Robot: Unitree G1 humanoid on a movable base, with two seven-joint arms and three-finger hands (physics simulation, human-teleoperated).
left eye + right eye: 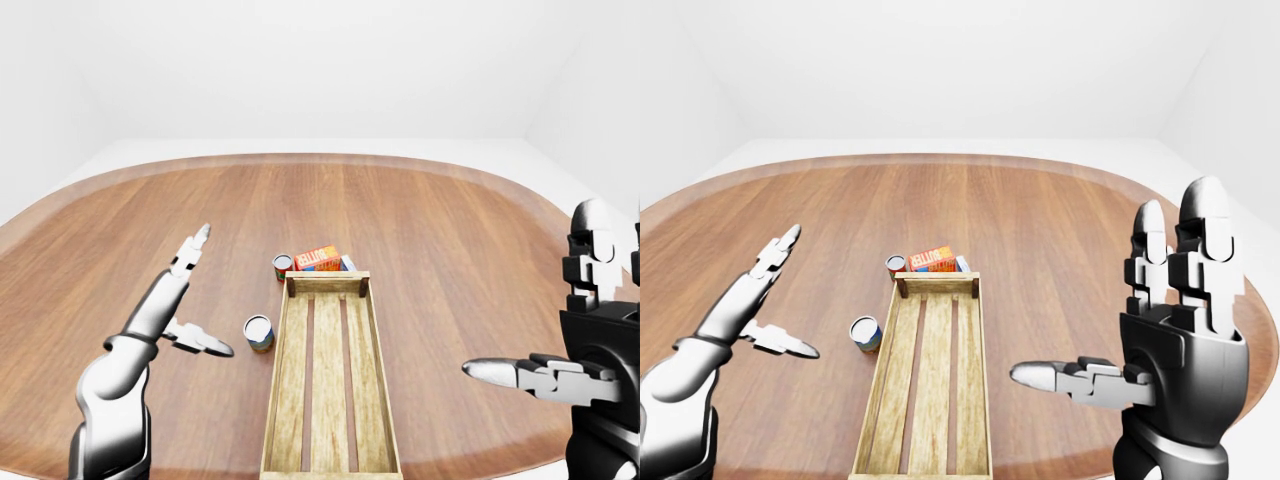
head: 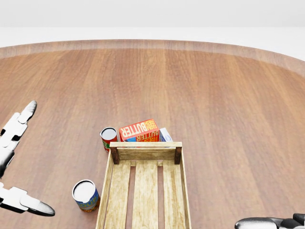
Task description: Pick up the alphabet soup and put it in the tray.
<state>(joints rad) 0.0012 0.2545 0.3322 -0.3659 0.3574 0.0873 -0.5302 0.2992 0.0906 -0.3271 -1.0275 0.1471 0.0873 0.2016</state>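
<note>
- One long wooden tray (image 2: 143, 191) on a round wooden table (image 2: 214, 95), slatted floor bare, running from centre toward 6 o'clock in the head view.
- Two cans outside the tray, both upright. One with a red label just off the tray's far-left corner, at about 10 o'clock from the tray's middle. One blue-labelled can (image 2: 86, 195), apparently the alphabet soup, just beside the tray's left wall, at 9 o'clock, not touching as far as can be told.
- One orange butter box (image 2: 139, 130) lying against the tray's far end wall at 12 o'clock, right of the red can; one pale carton (image 2: 165, 135) beside it, partly hidden behind the wall.
- Two three-finger hands raised, both empty. Left hand (image 1: 190, 300) spread wide at 9 o'clock of the tray, near the blue-labelled can, touching nothing. Right hand (image 1: 1160, 330) spread wide at 3 o'clock, fingers upright, thumb pointing toward the tray, well apart from every object.
</note>
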